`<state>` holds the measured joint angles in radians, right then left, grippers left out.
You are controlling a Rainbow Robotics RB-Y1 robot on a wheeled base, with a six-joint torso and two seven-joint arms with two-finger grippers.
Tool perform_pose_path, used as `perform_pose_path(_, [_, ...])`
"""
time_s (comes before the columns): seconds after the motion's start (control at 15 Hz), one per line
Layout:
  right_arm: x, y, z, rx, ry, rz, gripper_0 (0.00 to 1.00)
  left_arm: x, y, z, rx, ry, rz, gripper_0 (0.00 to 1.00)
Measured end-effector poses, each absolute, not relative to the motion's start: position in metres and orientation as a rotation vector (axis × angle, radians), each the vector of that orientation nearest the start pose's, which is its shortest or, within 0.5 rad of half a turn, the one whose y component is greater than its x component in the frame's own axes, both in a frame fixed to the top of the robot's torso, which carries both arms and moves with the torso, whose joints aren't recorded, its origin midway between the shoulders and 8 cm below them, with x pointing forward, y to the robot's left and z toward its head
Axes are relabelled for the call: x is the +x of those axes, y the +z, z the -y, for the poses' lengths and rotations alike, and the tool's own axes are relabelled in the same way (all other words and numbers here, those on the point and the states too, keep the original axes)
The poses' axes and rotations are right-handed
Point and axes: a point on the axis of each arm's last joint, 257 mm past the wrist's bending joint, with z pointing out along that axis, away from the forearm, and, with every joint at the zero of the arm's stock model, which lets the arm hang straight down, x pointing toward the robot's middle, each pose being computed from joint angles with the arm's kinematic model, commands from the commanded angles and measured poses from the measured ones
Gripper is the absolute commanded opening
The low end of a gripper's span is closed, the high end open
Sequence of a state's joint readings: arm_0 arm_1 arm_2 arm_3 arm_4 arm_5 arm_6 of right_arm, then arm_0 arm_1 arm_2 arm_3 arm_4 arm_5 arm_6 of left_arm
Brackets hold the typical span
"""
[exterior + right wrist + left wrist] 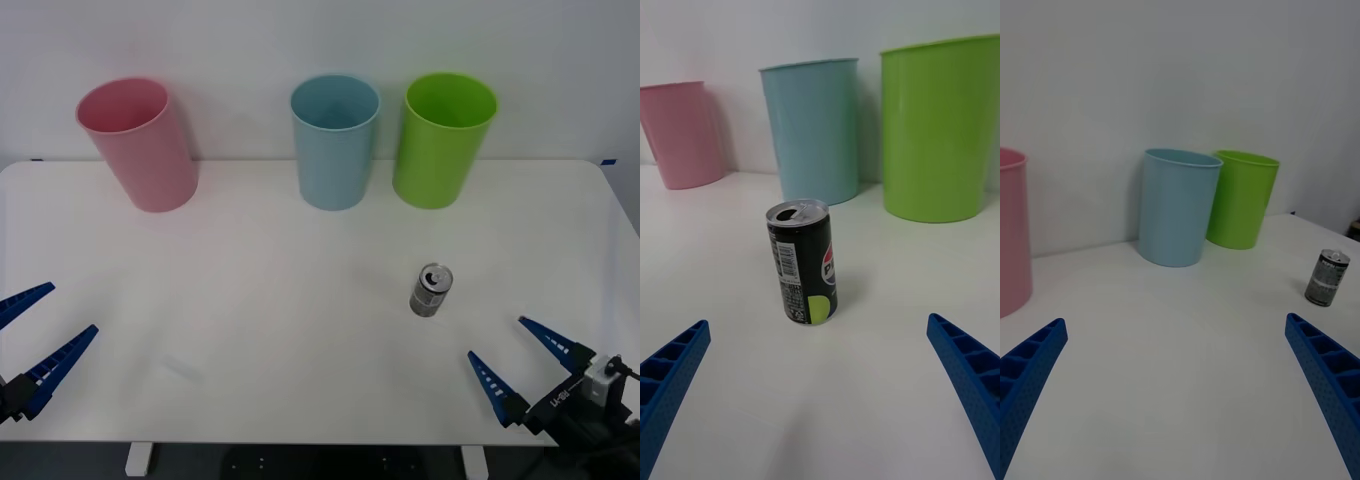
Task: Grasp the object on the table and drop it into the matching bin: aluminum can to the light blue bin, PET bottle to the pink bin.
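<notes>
Can (pixel 431 290) stands upright just beyond the spread right pincer (pixel 510 360).

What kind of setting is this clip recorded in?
Probably a lab or test bench set up for a sorting trial, not a home. A bare white table against a plain wall holds a pink bin, light blue bin and lime green bin in a row, plus one aluminum can.

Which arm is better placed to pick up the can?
The right. Its open pincer sits close to the can, facing it, while the left pincer waits across the table.
</notes>
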<state>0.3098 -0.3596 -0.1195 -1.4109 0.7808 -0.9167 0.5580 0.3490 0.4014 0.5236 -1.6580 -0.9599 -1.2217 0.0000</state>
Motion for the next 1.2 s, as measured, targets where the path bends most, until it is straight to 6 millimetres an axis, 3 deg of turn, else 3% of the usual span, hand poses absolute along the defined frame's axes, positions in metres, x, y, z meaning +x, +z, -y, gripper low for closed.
perform_pose_path(0.27, [0.395,-0.297,0.258,-0.473,0.295,-1.492,1.00,0.342,-0.169,-0.330,0.465,-0.567,-1.441,1.00])
perform_pose_path(1.2, [0.443,-0.302,0.209,-0.459,0.280,-1.534,1.00,0.342,-0.169,-0.330,0.465,-0.567,-1.441,1.00])
